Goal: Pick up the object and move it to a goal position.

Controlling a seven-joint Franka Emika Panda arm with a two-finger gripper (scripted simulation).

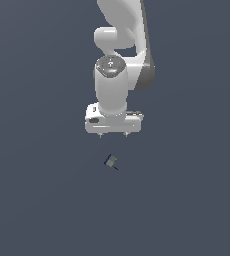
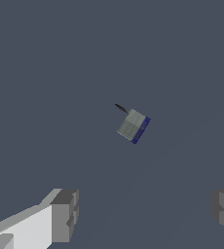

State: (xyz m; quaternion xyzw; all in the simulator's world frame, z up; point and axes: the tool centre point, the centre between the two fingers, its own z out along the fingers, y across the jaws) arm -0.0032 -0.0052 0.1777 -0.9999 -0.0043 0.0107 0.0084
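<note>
The object [image 1: 111, 161] is a tiny grey-beige block with a dark blue edge and a black sliver, lying on the dark grey floor. In the wrist view it [image 2: 133, 126] sits turned at an angle, apart from both fingers. My white gripper [image 1: 113, 135] hangs above the floor, just behind the block in the exterior view. It is open and empty. Its two fingertips [image 2: 65, 215] show wide apart in the wrist view, with the gripper [image 2: 143, 214] clear of the block.
The plain dark grey floor [image 1: 187, 200] fills both views. The white arm [image 1: 119, 50] rises behind the gripper to the picture's top edge. No other objects show.
</note>
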